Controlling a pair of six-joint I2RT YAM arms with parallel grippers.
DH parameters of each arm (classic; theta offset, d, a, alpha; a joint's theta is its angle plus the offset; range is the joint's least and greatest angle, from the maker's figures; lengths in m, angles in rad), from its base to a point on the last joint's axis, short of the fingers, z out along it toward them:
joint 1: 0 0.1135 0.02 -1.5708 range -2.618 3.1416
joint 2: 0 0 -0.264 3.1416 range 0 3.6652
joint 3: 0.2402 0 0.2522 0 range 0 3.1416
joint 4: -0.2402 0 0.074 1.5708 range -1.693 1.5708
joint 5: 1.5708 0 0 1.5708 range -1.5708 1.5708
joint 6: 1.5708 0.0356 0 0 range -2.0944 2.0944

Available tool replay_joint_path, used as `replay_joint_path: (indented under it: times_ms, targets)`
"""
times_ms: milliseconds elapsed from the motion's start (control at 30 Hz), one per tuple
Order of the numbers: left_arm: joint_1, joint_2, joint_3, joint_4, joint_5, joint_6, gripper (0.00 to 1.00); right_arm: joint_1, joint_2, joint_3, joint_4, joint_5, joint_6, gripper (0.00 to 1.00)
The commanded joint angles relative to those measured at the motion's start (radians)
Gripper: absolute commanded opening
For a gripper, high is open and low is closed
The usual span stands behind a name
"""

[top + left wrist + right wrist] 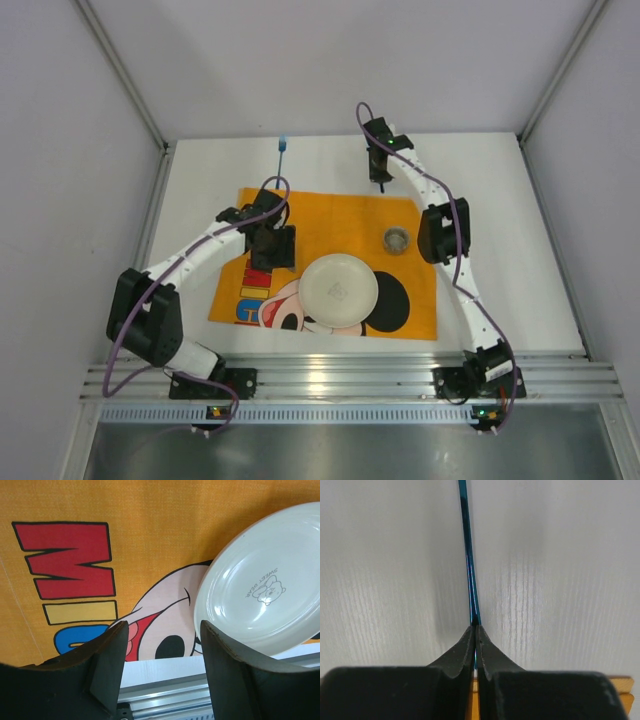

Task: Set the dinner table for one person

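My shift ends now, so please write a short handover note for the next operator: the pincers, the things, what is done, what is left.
Left pincer: open, empty, above the orange placemat, next to the white plate.
Right pincer: shut on a thin blue utensil over the dinner table, beyond the placemat's far edge. What kind of utensil it is cannot be told.
Done: plate and small cup are on the placemat.
Left: lay the held utensil beside the plate. A second blue utensil lies on the table past the far edge and probably needs bringing too.
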Motion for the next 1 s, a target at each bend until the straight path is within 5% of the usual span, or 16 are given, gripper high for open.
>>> replay_joint_path:
  times_ms: [0,200,267,433,567,600,967]
  targets:
    - [0.0,0.045,0.083,0.009,-0.018,0.063,0.65,-0.006,-0.039,0.0,-0.103,0.035,-0.006,0.0]
    - [0.014,0.151,0.189,0.011,0.003,0.113,0.64,0.0,-0.19,-0.075,-0.042,0.036,0.026,0.0]
    - [0.021,0.186,0.23,0.014,0.018,0.141,0.64,0.002,-0.348,-0.266,0.016,0.022,0.076,0.0]
    - [0.029,0.208,0.244,0.019,0.057,0.153,0.63,0.003,-0.425,-0.37,0.083,-0.039,0.1,0.0]
    - [0.029,0.191,0.239,0.005,0.06,0.158,0.63,0.0,-0.289,-0.17,0.092,-0.064,0.095,0.59]
    - [0.029,0.188,0.235,0.003,0.052,0.158,0.63,-0.001,-0.254,-0.123,0.09,-0.064,0.096,0.63]
    - [0.04,0.151,0.2,-0.014,0.028,0.117,0.64,-0.023,-0.021,0.015,0.126,-0.071,0.15,0.53]
